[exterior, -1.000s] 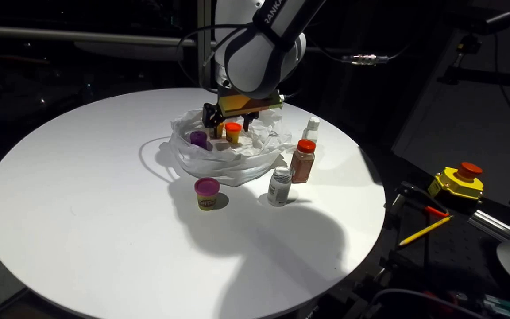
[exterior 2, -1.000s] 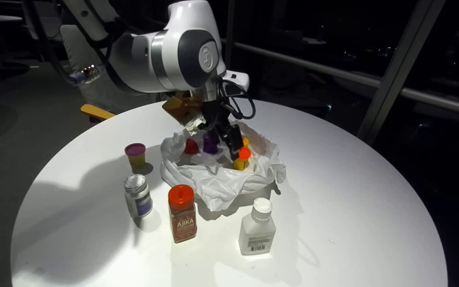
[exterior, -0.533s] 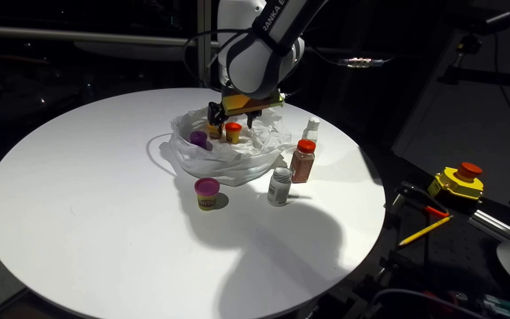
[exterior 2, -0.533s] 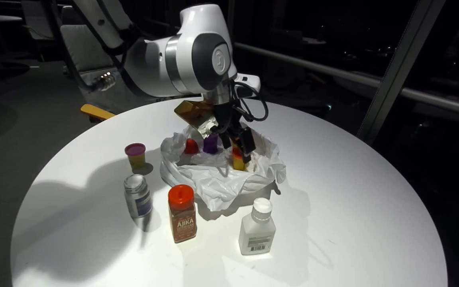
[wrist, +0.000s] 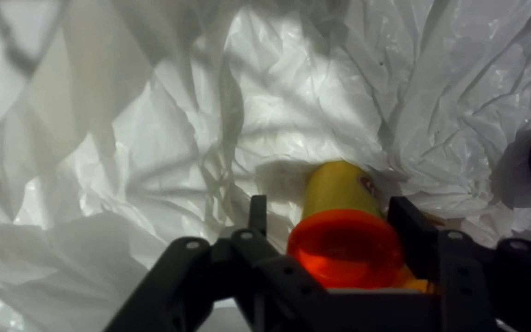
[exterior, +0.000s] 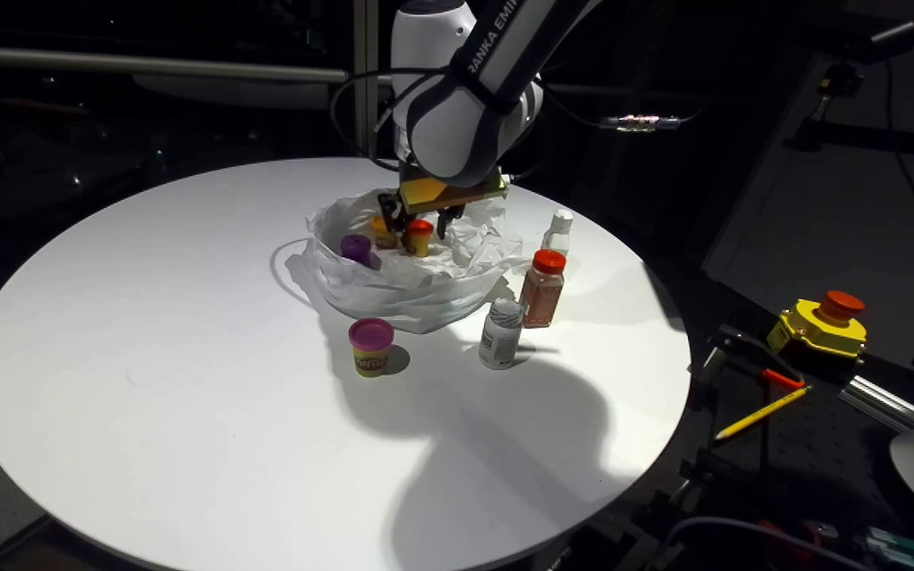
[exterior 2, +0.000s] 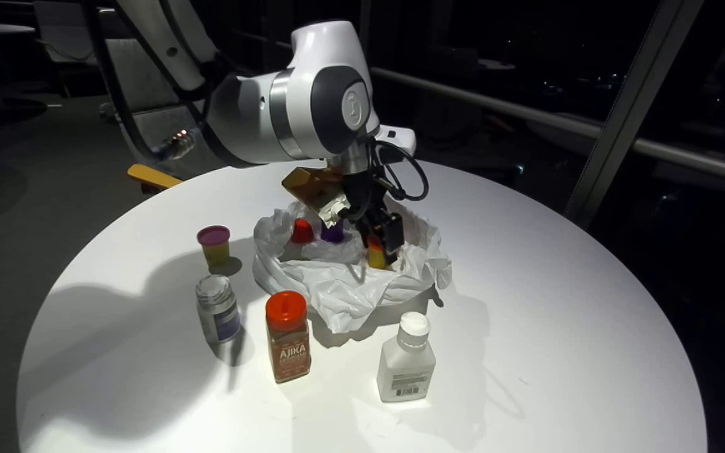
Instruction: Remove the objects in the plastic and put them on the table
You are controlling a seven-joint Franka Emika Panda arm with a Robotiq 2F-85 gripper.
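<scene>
The plastic (exterior: pixel 417 301), a wrinkled white bag, lies spread open on the round white table (exterior: pixel 187 373). Inside it stand an orange-lidded yellow jar (wrist: pixel 344 249), a jar with a yellow-orange lid (exterior: pixel 383 234), a purple one (exterior 2: pixel 332 233) and a red one (exterior 2: pixel 301 231). My gripper (wrist: pixel 330 207) reaches down into the bag with a finger on each side of the orange-lidded jar. A gap separates the left finger (wrist: pixel 258 214) from the lid in the wrist view; the right finger (wrist: pixel 413 230) is close against it, contact unclear. The jaws stand partly open.
On the table outside the bag stand a pink-lidded jar (exterior: pixel 370 349), a white pill bottle (exterior 2: pixel 218 311), a red-capped spice jar (exterior 2: pixel 288 340) and a white bottle (exterior 2: pixel 406 365). Beyond the table edge sits a yellow box with a red button (exterior: pixel 822 327).
My gripper has shifted sideways and lowered around the orange-lidded jar, and its jaws have narrowed. The jars and the bag have stayed where they were.
</scene>
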